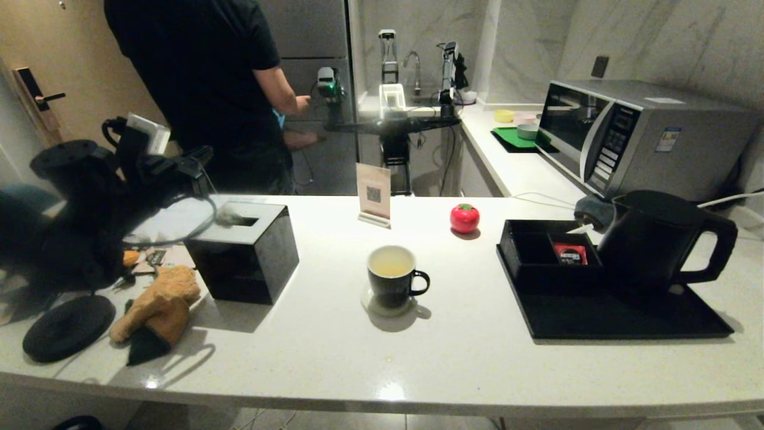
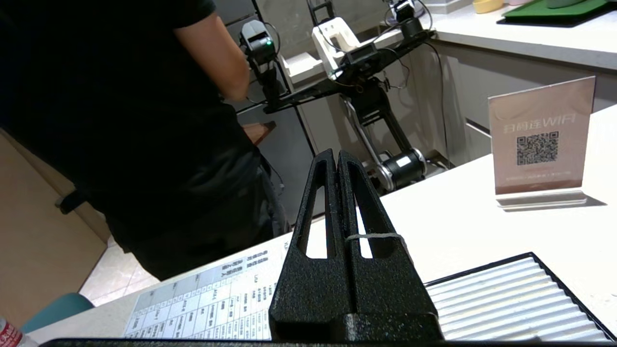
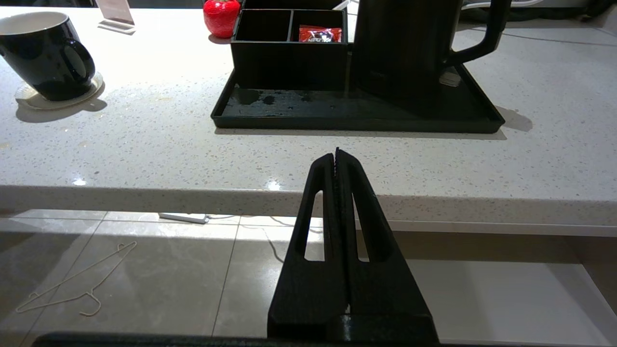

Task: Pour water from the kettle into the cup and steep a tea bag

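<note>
Water point(image 1: 391, 263), pale yellowish, is seen in the small black ceramic mug point(image 1: 394, 280) mid-counter; steeping seems finished. Left claw point(image 2: 337, 159) is clenched on a thin string; right claw point(image 3: 337, 156) is clenched empty.

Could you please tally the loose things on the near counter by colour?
Black: 5 – kettle, cup, tray, tissue box, round disc
Red: 2 – tomato ornament, sachet
Tan: 1 – plush toy
Pink: 1 – WiFi sign
Pale: 2 – saucer, printed sheet
Total: at least 11
</note>
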Controlling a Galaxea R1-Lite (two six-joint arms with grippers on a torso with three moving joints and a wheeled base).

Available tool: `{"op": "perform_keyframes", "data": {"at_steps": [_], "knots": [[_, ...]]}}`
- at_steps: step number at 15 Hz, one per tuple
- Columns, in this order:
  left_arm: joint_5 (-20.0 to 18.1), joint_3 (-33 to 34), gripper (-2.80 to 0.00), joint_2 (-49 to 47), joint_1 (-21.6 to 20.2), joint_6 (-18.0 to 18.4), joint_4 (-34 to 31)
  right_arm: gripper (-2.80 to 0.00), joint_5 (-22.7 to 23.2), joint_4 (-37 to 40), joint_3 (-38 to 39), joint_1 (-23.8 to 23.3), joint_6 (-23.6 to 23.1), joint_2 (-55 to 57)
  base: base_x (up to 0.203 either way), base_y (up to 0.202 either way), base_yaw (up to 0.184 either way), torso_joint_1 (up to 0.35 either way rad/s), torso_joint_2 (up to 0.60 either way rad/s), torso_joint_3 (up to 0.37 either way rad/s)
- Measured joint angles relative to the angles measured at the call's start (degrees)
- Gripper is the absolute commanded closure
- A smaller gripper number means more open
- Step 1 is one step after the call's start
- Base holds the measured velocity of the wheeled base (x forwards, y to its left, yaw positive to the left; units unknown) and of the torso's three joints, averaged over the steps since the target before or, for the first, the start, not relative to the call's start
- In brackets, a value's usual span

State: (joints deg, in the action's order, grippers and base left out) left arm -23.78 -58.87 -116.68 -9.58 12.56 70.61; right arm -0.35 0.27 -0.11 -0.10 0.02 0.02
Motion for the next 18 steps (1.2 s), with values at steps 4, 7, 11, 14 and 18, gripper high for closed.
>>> {"op": "perform_keyframes", "data": {"at_steps": [4, 7, 11, 14, 18], "knots": [[0.09, -0.02, 0.0, -0.05, 0.02, 0.12, 0.12, 0.0, 0.0, 0.0, 0.0, 0.0, -0.02, 0.0, 0.0, 0.0, 0.0, 0.0, 0.0, 0.0], [0.11, -0.04, 0.0, -0.42, 0.48, 0.49, 0.16, 0.0, 0.0, -0.01, -0.02, 0.0, -0.02, -0.02, 0.0, 0.0, 0.0, 0.0, 0.0, 0.0], [0.25, -0.8, 0.0, -1.06, 1.36, 0.56, 0.14, 0.0, 0.02, 0.0, -0.02, 0.0, -0.02, 0.0, 0.0, 0.0, 0.0, 0.0, 0.0, 0.0], [0.59, -1.89, 0.0, -1.98, 2.6, 0.56, 0.09, 0.0, 0.01, -0.01, -0.02, 0.0, -0.02, -0.02, 0.0, 0.0, 0.0, 0.0, 0.0, 0.0], [0.55, -1.72, 0.0, -3.55, 3.68, 0.63, 0.15, 0.0, 0.01, -0.01, 0.0, -0.01, -0.02, 0.0, 0.0, 0.0, 0.0, 0.0, 0.0, 0.0]]}}
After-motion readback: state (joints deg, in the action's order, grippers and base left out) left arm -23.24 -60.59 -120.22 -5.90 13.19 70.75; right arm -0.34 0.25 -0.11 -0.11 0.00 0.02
